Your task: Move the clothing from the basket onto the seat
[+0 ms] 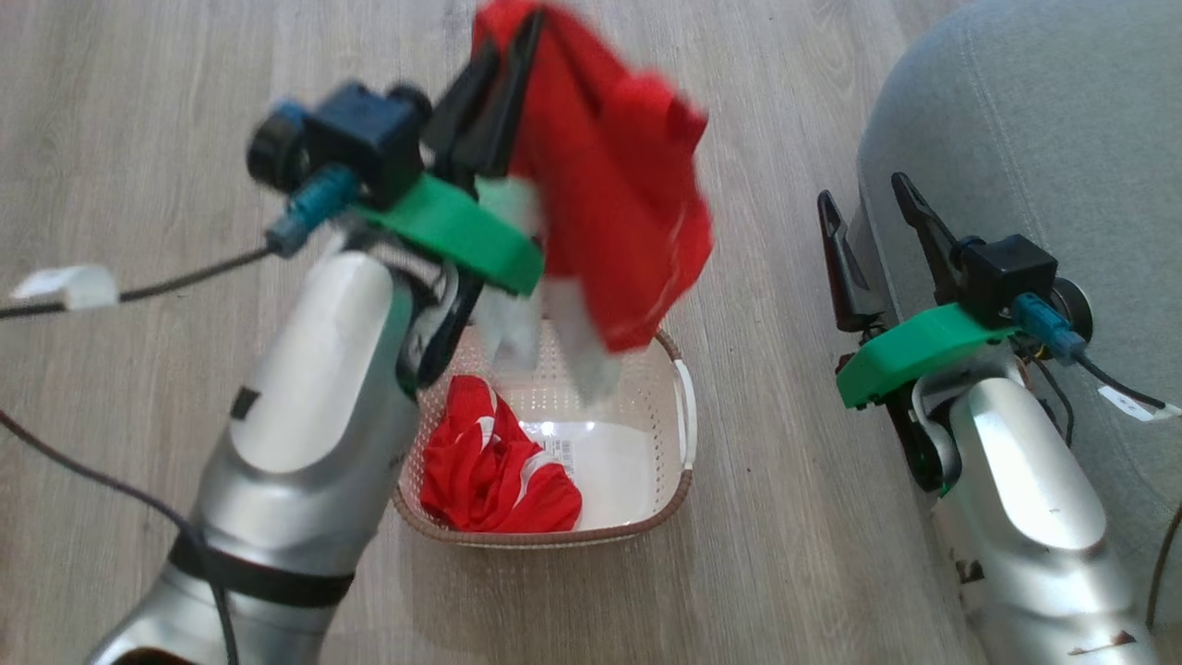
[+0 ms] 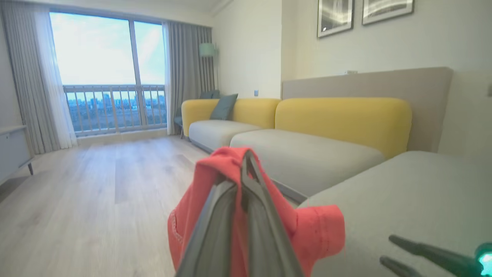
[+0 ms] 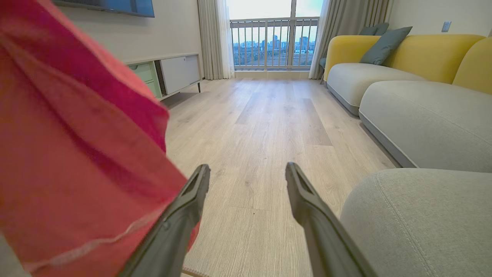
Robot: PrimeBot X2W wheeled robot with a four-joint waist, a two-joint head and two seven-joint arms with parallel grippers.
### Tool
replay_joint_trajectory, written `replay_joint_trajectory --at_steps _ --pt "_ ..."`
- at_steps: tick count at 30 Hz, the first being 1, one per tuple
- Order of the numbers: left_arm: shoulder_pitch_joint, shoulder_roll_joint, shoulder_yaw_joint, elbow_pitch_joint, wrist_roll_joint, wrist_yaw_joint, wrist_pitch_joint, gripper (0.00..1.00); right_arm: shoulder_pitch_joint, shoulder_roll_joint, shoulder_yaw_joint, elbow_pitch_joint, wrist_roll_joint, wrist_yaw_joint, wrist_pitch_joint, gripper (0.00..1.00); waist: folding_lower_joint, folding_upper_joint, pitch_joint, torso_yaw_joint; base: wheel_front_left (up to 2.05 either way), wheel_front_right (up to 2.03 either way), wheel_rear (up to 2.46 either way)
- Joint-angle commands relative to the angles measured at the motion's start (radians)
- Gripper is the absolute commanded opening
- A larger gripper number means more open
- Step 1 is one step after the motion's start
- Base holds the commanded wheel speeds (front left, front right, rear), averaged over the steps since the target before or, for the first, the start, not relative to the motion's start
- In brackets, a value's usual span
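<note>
Where the left pincer [image 1: 512, 32] clamps it, one bright red fabric garment [image 1: 619, 185] hangs over the cream-white perforated plastic basket [image 1: 679, 480]. A second red garment [image 1: 489, 462] lies inside, in the near-left corner. Jaws apart, the right pincer [image 1: 862, 189] sits beside the grey-green upholstered seat [image 1: 1034, 120].

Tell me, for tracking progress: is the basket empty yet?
Not empty: a crumpled red garment lies on the basket's floor; the left gripper holds a second garment above it.

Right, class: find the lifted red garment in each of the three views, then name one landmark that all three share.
Head view: red garment, top centre, hanging from the left gripper over the basket.
Left wrist view: red garment, bottom centre, draped around the shut fingers.
Right wrist view: red garment, across the left side, blurred.
Shared landmark: the seat, at the right in all three.
</note>
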Motion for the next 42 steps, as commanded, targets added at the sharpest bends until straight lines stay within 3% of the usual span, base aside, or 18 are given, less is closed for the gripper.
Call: replay_joint_trajectory --at_steps 1,8,17,19,26,29,32,42 --pt "-0.075 0.014 0.038 -0.096 -0.003 0.013 -0.012 0.00 -0.004 0.006 0.018 -0.027 0.008 0.000 -0.005 1.00 0.0001 0.0000 0.001 0.002 0.00 0.00 0.00" --pt "-0.111 0.014 0.029 -0.227 0.004 0.020 -0.012 0.00 0.001 0.007 0.018 -0.021 0.009 0.000 -0.005 1.00 0.0001 0.0000 -0.003 0.004 0.00 0.00 0.00" --pt "-0.104 0.014 0.004 -0.268 -0.002 0.031 -0.012 0.00 -0.008 0.009 0.037 -0.048 0.021 0.000 -0.005 1.00 0.0001 0.0000 -0.002 0.004 0.00 0.00 0.00" --pt "-0.102 0.014 0.001 -0.270 -0.003 0.032 -0.012 0.00 -0.013 0.009 0.059 -0.097 0.037 0.000 -0.005 1.00 0.0001 0.0000 0.001 0.004 0.00 0.00 0.00" --pt "-0.097 0.014 0.001 -0.275 -0.007 0.031 -0.012 0.00 -0.023 -0.025 0.211 -0.469 0.109 0.000 -0.005 1.00 0.0001 0.0000 0.018 0.011 0.00 0.00 0.00" --pt "-0.096 0.014 -0.004 -0.277 -0.010 0.030 -0.012 0.00 -0.022 -0.047 0.277 -0.560 0.123 0.000 -0.005 1.00 0.0001 0.0000 0.023 0.016 0.00 0.00 0.00" --pt "-0.093 0.014 -0.009 -0.276 -0.012 0.029 -0.012 0.00 -0.016 -0.052 0.321 -0.533 0.118 0.000 -0.005 1.00 0.0001 0.0000 0.023 0.019 0.00 0.00 0.00" --pt "-0.087 0.014 -0.052 -0.278 -0.031 0.035 -0.012 0.00 -0.096 0.006 0.410 -0.251 0.131 0.000 -0.005 1.00 0.0001 0.0000 0.012 0.035 0.00 0.00 0.00"
